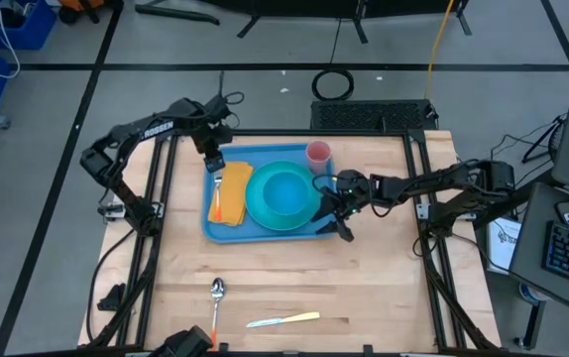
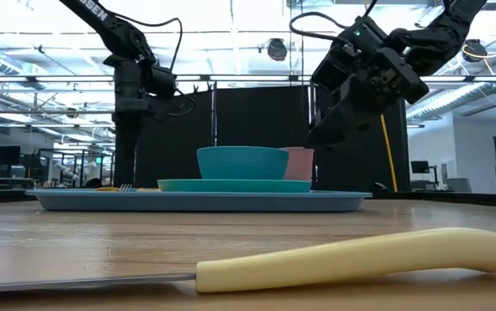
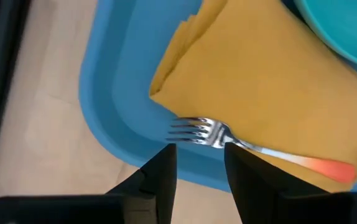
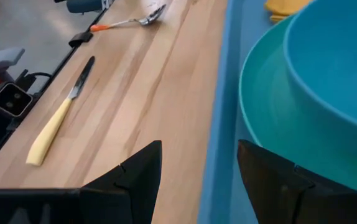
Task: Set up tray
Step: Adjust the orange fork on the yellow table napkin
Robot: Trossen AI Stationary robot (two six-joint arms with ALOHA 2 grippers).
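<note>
High view shows me the tray (image 1: 227, 226) sitting in the upper middle of the frame on the wooden table (image 1: 294, 278), carrying a yellow napkin (image 1: 233, 191) with a fork (image 1: 218, 190) on it, a teal bowl on a plate (image 1: 284, 195), and a pink cup (image 1: 318, 153). I see the left gripper (image 1: 214, 162) at the tray's upper left corner, its fingers parted just above the fork's tines with nothing held. The right gripper (image 1: 330, 212) hangs over the tray's right edge with jaws wide and empty, while a spoon (image 1: 216, 294) and a knife (image 1: 283, 319) lie lower in the frame.

Teal plate (image 1: 283, 198) with bowl (image 2: 242, 161), pink cup (image 1: 318, 153), yellow napkin (image 1: 232, 192), fork (image 3: 253, 148), spoon (image 1: 216, 294), knife (image 1: 284, 319)
</note>
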